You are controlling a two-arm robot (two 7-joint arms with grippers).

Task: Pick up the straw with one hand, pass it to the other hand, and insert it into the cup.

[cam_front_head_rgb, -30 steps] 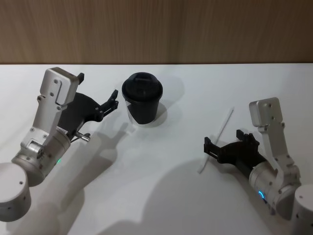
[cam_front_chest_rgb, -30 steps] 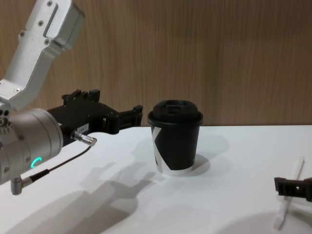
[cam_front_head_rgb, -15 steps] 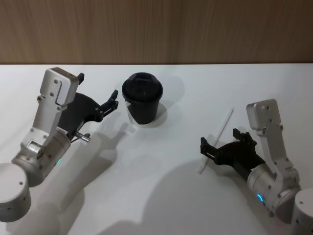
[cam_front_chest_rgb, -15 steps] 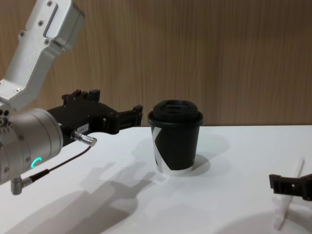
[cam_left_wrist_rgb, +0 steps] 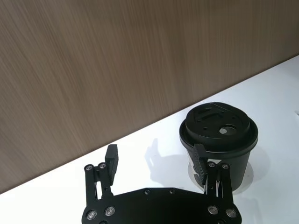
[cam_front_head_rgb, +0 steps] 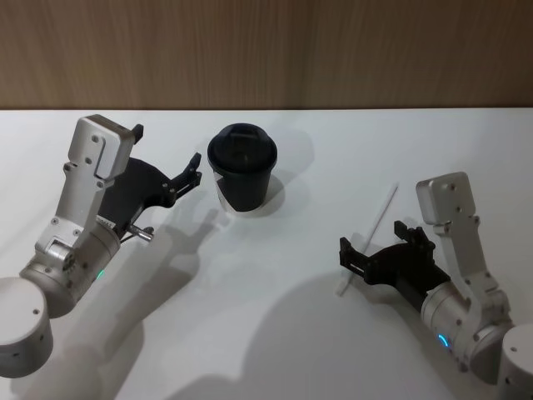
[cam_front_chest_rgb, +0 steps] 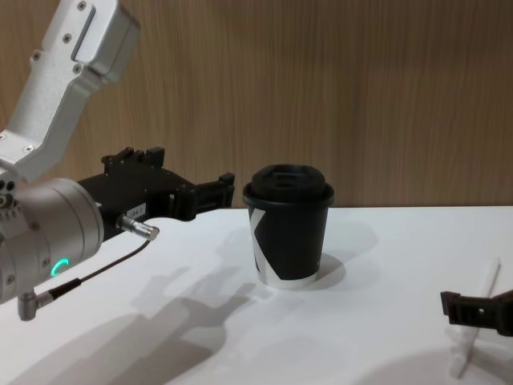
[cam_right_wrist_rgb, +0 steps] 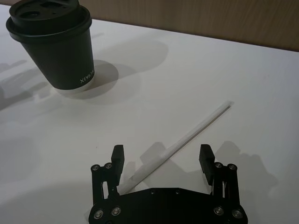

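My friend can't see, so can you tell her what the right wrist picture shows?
A white straw lies flat on the white table between the open fingers of the right gripper, not yet gripped. A black lidded cup stands farther off.

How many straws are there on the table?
1. The straw lies on the table on the robot's right, between the jaws of the open right gripper. Nothing here seems able to hide another.
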